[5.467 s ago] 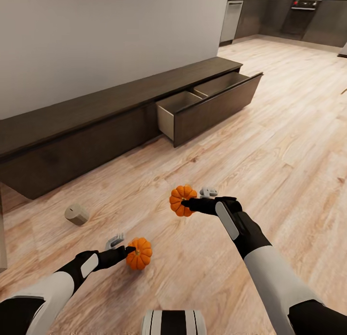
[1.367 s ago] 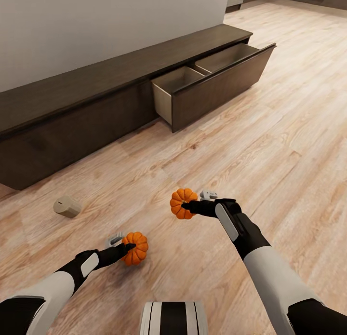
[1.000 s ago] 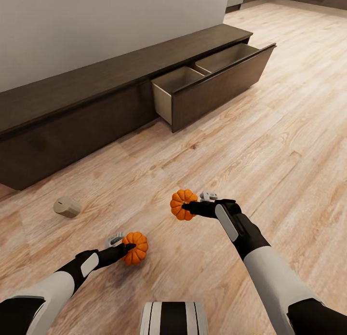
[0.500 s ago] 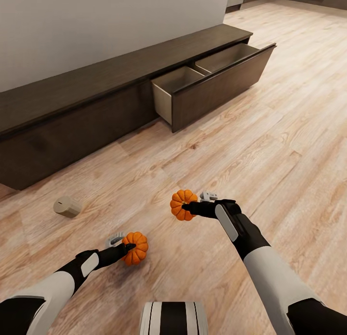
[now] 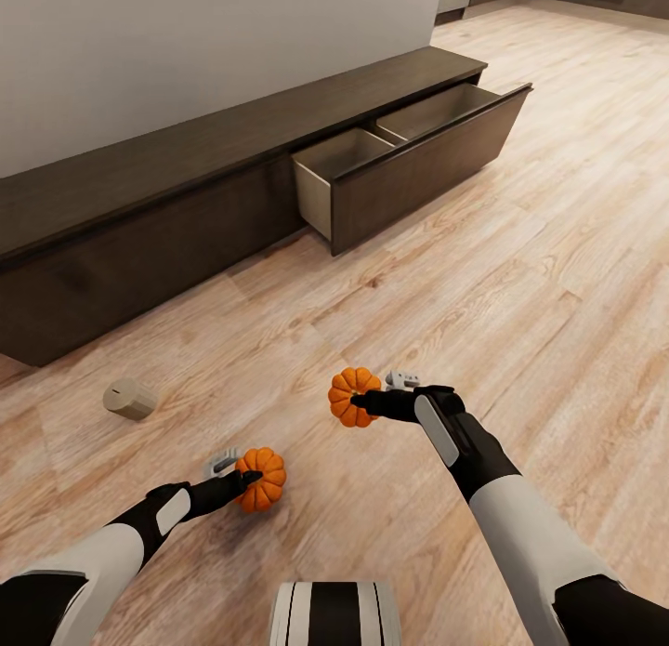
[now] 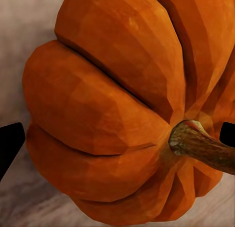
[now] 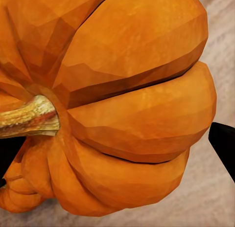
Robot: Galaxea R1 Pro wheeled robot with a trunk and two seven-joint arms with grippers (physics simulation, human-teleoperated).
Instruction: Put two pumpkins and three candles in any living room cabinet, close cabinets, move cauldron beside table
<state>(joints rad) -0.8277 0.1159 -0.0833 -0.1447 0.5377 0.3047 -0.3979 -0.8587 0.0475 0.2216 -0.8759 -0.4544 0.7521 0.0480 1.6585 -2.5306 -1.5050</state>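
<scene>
The left gripper (image 5: 249,480) is clamping one pumpkin (image 5: 261,479) low over the wooden floor (image 5: 520,283), and the right gripper (image 5: 358,401) is clamping the other pumpkin (image 5: 351,396) a little higher and farther forward. In the left wrist view the ribbed orange body (image 6: 112,104) is sitting between two dark fingertips (image 6: 10,144), stem pointing sideways; the right wrist view is showing the same for its pumpkin (image 7: 122,104), with a dark fingertip (image 7: 223,144) at its flank.

Very little is changing over the last second and a half: arms, pumpkins and view are all sitting where they were. Over the longer stretch the whole picture is sliding — the cabinet (image 5: 139,209) is now looming larger and the kitchen end of the room is dropping out of the top, so the camera, not the furniture, is shifting. The left pumpkin is also reading about the same size but closer in to the gripper than several seconds back.

For the task this probably means the approach is pausing with both pumpkins secured. The cabinet's open drawer (image 5: 409,149) is standing pulled out ahead, pale inside, well apart from both grippers — it looks like the natural place to drop them. One candle (image 5: 130,398) is standing upright on the floor near the cabinet's closed stretch, not yet stowed.
</scene>
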